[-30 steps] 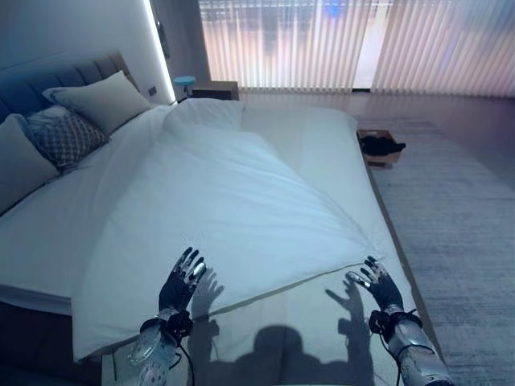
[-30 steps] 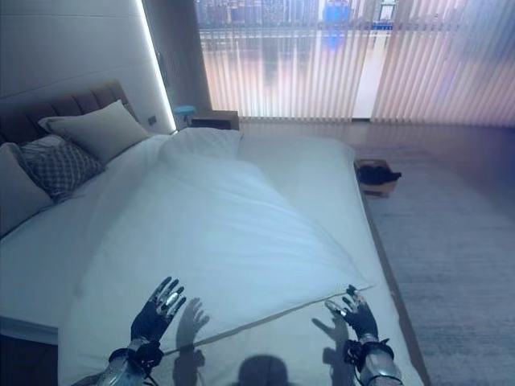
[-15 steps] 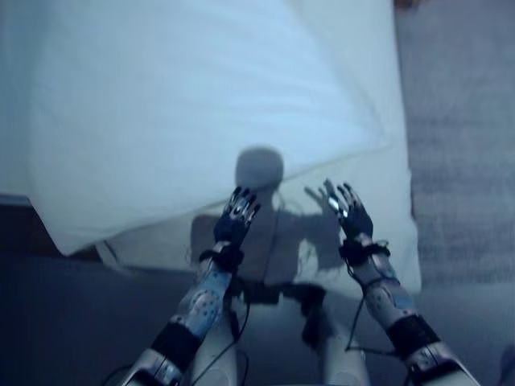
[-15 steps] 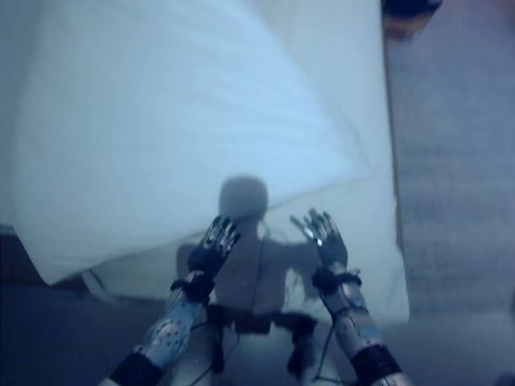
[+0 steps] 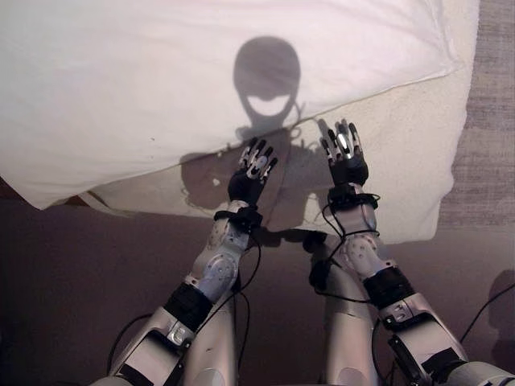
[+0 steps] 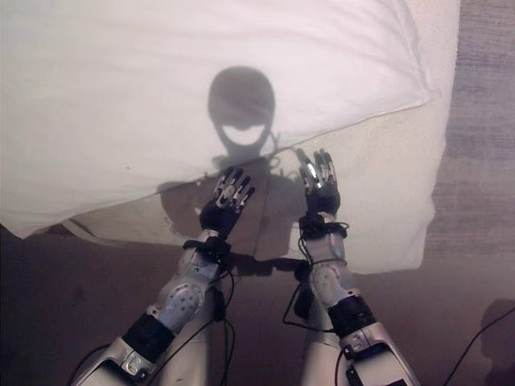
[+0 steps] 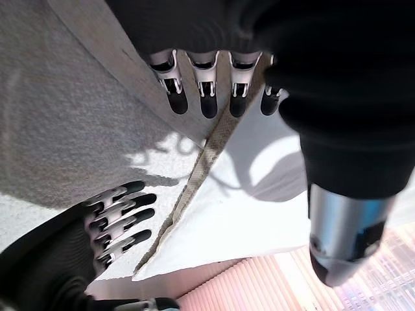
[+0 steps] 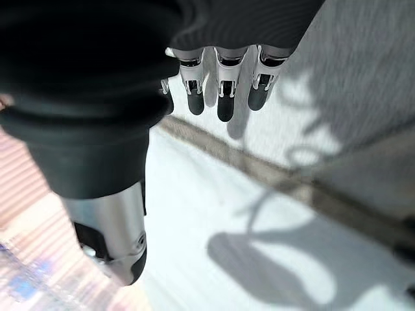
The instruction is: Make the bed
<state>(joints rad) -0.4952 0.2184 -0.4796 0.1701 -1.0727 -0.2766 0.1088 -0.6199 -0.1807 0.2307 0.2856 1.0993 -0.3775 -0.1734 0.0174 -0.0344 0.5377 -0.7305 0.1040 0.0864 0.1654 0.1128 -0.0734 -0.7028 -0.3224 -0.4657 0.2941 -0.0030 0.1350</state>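
The head camera looked almost straight down at the foot end of a bed. One white fabric duvet (image 5: 161, 72) covered most of the mattress, its lower edge running slantwise from low at the robot's left to high at the right. Below that edge lay one strip of cream, slightly textured fitted sheet (image 5: 402, 161), bare from the duvet's hem to the end of the mattress and widest at the right corner. At the left, the duvet's corner hung just past the mattress edge. Beneath the bed's foot ran a dark brown floor (image 5: 80, 281), and along the right side of the bed lay one grey woven rug (image 5: 491, 121).

Two hands were raised over the bare sheet, both with fingers straight and spread, holding nothing. The left hand (image 5: 251, 170) was at the duvet's hem, its fingertips at the edge of the cover; whether they touched the cloth could not be told. The right hand (image 5: 346, 157) was over the sheet, just below the hem and a little farther up the bed than the left. The left wrist view showed the duvet's hem and the sheet past that hand's extended fingers (image 7: 207, 91), and the right wrist view showed straight, released fingers (image 8: 224, 87) above the bedding as well.
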